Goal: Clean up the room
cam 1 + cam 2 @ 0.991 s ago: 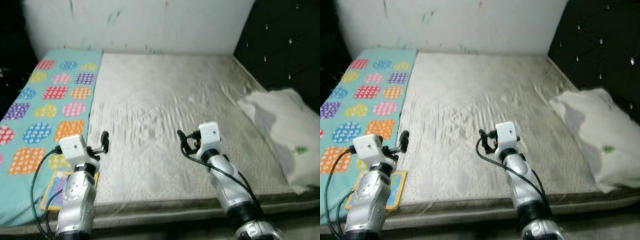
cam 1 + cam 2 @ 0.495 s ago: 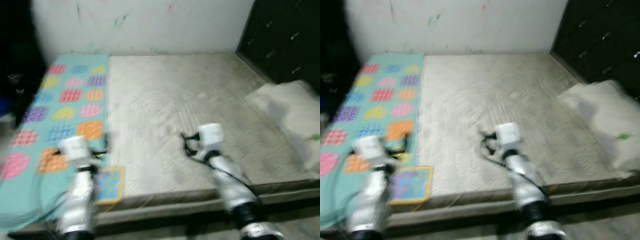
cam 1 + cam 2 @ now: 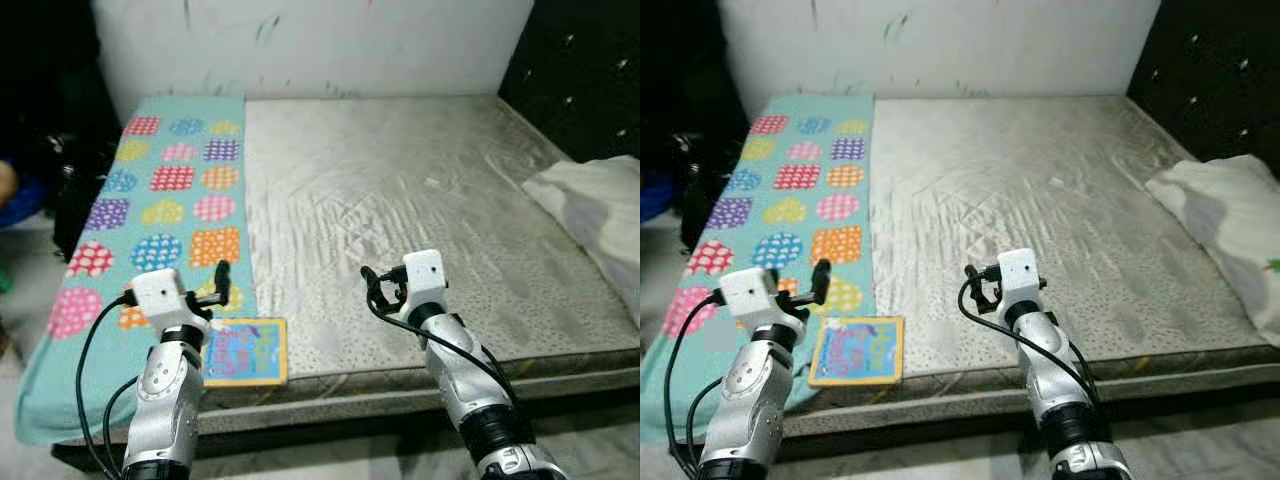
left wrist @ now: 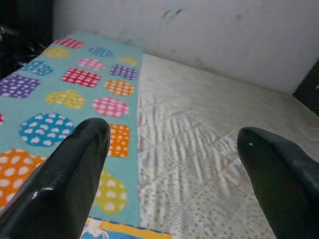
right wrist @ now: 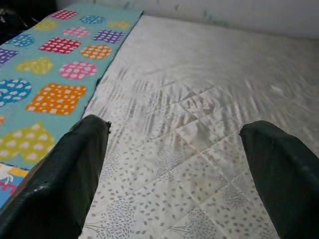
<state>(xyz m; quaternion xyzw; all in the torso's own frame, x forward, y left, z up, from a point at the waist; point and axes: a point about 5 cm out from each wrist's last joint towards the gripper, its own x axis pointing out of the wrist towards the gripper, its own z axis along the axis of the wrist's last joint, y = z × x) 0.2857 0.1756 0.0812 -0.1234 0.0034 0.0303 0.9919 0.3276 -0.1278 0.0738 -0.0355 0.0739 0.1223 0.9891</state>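
- Left gripper (image 4: 172, 164): black fingers spread wide, empty, above the teal patterned blanket (image 3: 160, 190).
- Right gripper (image 5: 174, 164): wide apart, empty, over the bare grey quilted mattress (image 3: 420, 190).
- Colourful flat picture book (image 3: 244, 351) lies at the mattress's near edge, just beside the left gripper.
- White pillow (image 3: 600, 210) at the right edge.

no legible text, colourful book (image 3: 245, 352) cover print too blurred to read

The white pillow (image 3: 598, 215), well off to the right of the right pincer (image 3: 378, 291), is cut by the picture's edge. The picture book (image 3: 243, 351) just beside the left pincer (image 3: 221, 283) has a cover too small to read, and the arm hides its near corner. Dark things (image 3: 62, 190) on the floor left of the bed, beyond the left pincer, cannot be made out.
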